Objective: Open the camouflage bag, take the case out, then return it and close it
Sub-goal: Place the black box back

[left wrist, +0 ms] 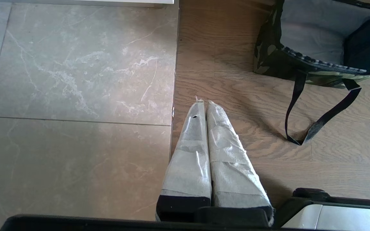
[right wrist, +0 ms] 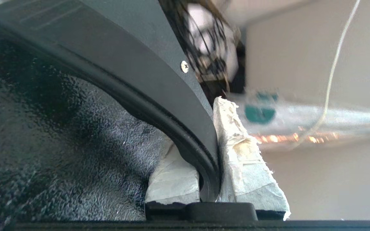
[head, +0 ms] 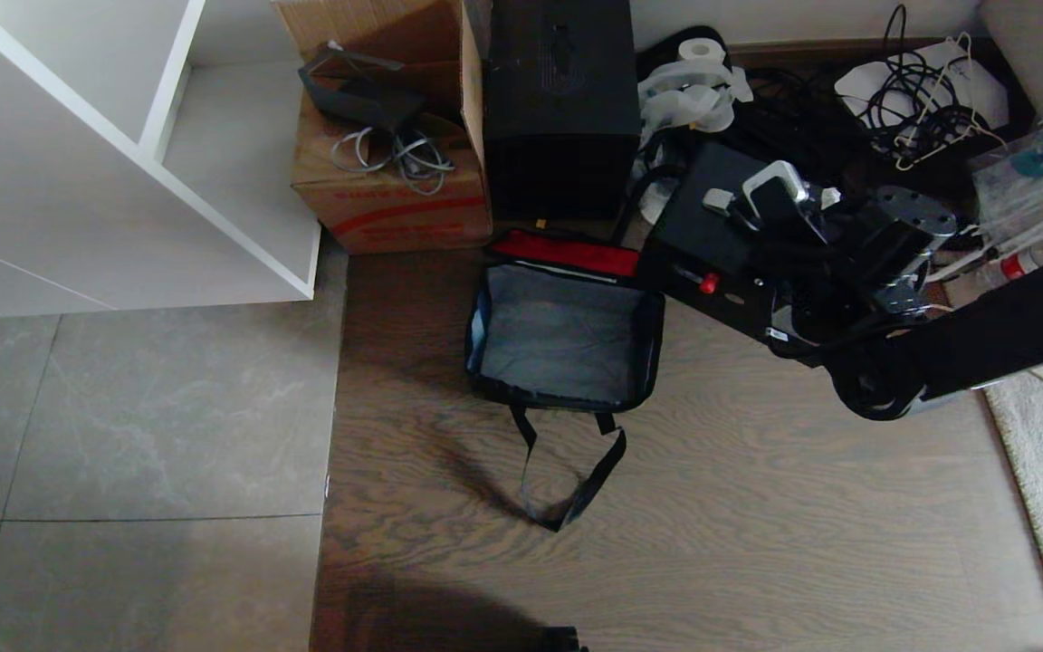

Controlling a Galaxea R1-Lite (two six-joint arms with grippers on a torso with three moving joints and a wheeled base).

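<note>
The camouflage bag point(head: 563, 333) is seen lying open on the wooden floor point(head: 757, 507), its grey lining exposed and its red inner strip turned toward the clutter behind it; nothing is seen inside it. One black strap handle point(head: 567, 471) is spread out on the boards in front of the bag. The case point(head: 712, 244) is held off to the bag's right, outside it, tilted, with its small red tab point(head: 709, 284) on the edge facing the bag's right rim, which that edge is just beside. The right gripper point(right wrist: 209, 179) is clamped on the case's far end: in the right wrist view the tape-wrapped fingers point(right wrist: 246, 166) are pressed against both sides of a thin black edge of the case point(right wrist: 159, 80), one finger on each face. The right arm point(head: 965, 349) reaches in from the right side of the head view. The left gripper point(left wrist: 204, 106) is kept low over the seam where the grey tiles point(left wrist: 75, 96) meet the wood, well apart from the bag point(left wrist: 316, 41), its taped fingers pressed together with nothing between them. Behind the bag a brown cardboard box point(head: 390, 172) and a taller black box point(head: 562, 109) are stood side by side, with tangled cables point(head: 920, 91) to the right.
</note>
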